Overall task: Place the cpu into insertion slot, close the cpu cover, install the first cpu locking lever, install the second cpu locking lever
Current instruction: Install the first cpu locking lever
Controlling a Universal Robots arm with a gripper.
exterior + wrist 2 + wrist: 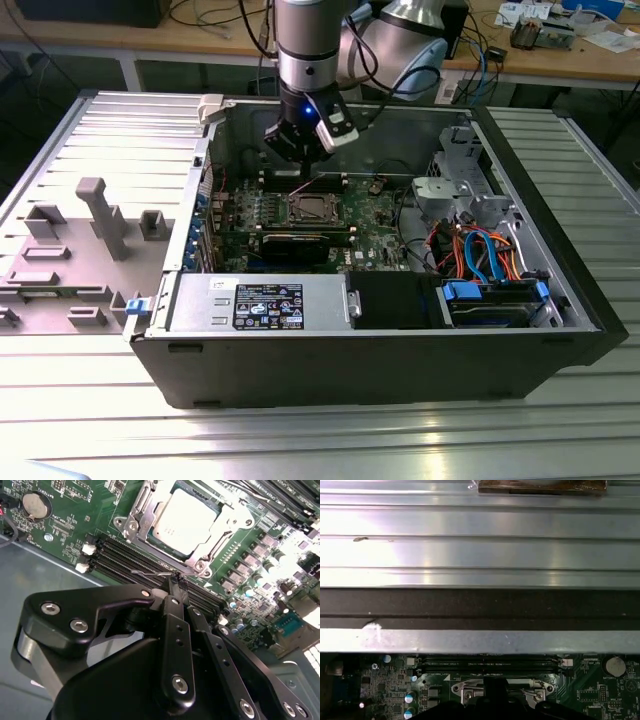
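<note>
**Chip seated and covered; gripper at a locking lever**

The cpu lies flat in the insertion slot, its silver-grey top showing through the window of the cpu cover. The cover appears to be down around it, so I judge the first two steps done.

Just beside the socket's near edge, a thin wire locking lever runs along the black memory slots. The gripper has its fingertips drawn narrow, pressed together partway along that wire. Whether the wire is pinched between them or only lies against them I cannot tell.

The step in hand looks like installing a locking lever, though first or second is not clear. That step calls for pressing the wire down and tucking it sideways under its catch without scraping the green circuit board.

All of this sits deep inside the open computer case.
</note>
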